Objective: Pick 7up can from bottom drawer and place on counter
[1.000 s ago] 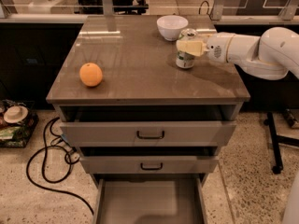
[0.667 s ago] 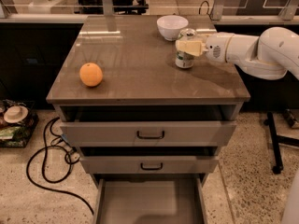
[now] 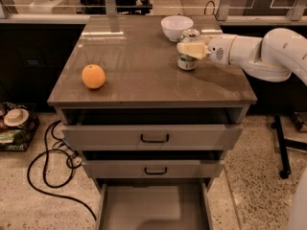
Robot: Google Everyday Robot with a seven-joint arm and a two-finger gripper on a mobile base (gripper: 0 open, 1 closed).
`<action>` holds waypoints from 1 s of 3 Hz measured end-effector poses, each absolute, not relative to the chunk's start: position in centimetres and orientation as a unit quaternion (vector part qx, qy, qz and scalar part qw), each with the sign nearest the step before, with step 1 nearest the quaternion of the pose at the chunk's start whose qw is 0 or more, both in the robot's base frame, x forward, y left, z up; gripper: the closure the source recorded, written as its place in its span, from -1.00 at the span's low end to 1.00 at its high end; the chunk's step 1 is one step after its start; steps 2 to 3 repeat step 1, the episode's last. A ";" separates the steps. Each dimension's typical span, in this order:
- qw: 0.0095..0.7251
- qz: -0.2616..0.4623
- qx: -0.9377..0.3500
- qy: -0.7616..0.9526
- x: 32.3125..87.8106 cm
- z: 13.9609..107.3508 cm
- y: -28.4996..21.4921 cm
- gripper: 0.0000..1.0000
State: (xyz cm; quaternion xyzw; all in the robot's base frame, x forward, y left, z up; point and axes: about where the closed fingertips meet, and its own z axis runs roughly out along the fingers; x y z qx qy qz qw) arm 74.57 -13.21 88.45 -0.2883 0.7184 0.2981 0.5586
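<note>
The pincer (image 3: 185,49) is at the 7up can (image 3: 187,63), toward two o'clock on the desk (image 3: 144,75). It covers the can's upper wall, leaving only the lid and the lower part in sight, and the label is too small to read. The bottom drawer (image 3: 153,210) is cut off by the picture's edge at six o'clock. The robot arm (image 3: 273,54) runs off the edge at three o'clock. The insides of the two upper drawers (image 3: 153,131) lie in deep shadow. At nine o'clock, what seems to be a hat (image 3: 15,117) is too blurred to make out.
</note>
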 end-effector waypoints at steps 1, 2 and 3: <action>0.558 0.300 -0.290 0.718 74.6 88.4 -12.9 -1.00; 0.558 0.300 -0.290 0.718 74.6 88.4 -12.9 -1.00; 0.558 0.300 -0.290 0.718 74.6 88.4 -12.9 -1.00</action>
